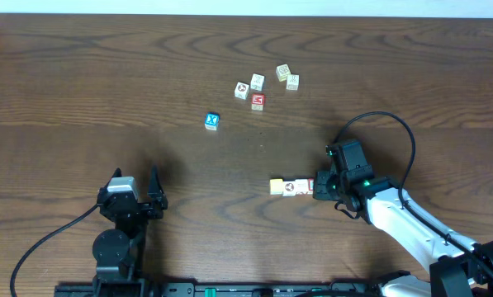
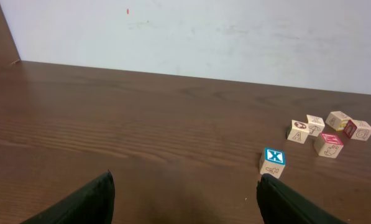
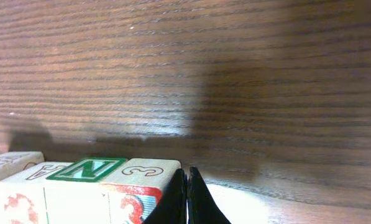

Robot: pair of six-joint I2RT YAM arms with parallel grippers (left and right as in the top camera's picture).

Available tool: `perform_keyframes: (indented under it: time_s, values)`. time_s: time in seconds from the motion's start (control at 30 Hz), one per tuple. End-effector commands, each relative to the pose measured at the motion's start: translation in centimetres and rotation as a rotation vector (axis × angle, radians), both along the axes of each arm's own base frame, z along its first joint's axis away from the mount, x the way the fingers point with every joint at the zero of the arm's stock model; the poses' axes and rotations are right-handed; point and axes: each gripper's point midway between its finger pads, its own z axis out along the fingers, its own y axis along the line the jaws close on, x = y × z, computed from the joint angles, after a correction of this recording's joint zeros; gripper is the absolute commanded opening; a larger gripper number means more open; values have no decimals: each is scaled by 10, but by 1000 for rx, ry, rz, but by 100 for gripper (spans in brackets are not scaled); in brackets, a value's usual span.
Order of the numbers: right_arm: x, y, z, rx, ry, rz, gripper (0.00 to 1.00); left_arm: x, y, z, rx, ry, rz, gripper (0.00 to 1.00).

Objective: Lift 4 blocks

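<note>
- The picture edge is cutting off the row of blocks point(image 3: 79, 186).
- A green "N" and a red "3" are showing on it.
- Your right gripper point(image 3: 186, 177) is sitting pinched shut beside the "3", holding nothing.
- Your left gripper point(image 2: 185, 177) is hanging wide open, empty.
- A blue "X" cube point(image 1: 212, 121) is lying apart on the brown wooden table point(image 1: 81, 82).

**Robot-manipulation laboratory bench.** A dark wood-grain surface point(image 1: 81, 66) carries two small arms. The white-shelled right arm point(image 1: 399, 219) trails a looping black cable point(image 1: 386, 114). Beyond the left end effector point(image 2: 185, 199), the surface meets a bare white wall point(image 2: 204, 31). The objects are simple test props. Loose toy cubes point(image 2: 328, 144) lie ahead and to the right of the left end effector, and a row of lettered blocks point(image 1: 289, 187) lies just at the tips of the right end effector point(image 1: 315, 188).
</note>
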Motion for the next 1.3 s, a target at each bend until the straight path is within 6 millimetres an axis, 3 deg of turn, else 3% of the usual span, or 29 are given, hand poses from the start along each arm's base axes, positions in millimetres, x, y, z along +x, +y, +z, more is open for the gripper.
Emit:
perform_keyframes:
  time_s: [0.0,0.23,0.5,0.63,0.8,0.9,1.27]
  values:
    - [1,8,2,22,1,32,1,-1,2,-18,-8,59,17,74]
    - [1,4,1,1,3,22,1,-1,2,-18,-8,59,17,74]
    - [6,-23,-1,-118,-21,-91,4,-1,2,-18,-8,59,17,74]
    - [17,-20,5,-109,-60,-87,5,-1,2,-18,-8,59,17,73]
    - [40,-7,26,-100,-155,18,3,-1,2,-18,-8,59,17,74]
    - [48,14,36,-19,-204,116,4,-1,2,-18,-8,59,17,73]
    - [46,48,42,73,-230,188,3,-1,2,-18,-8,59,17,74]
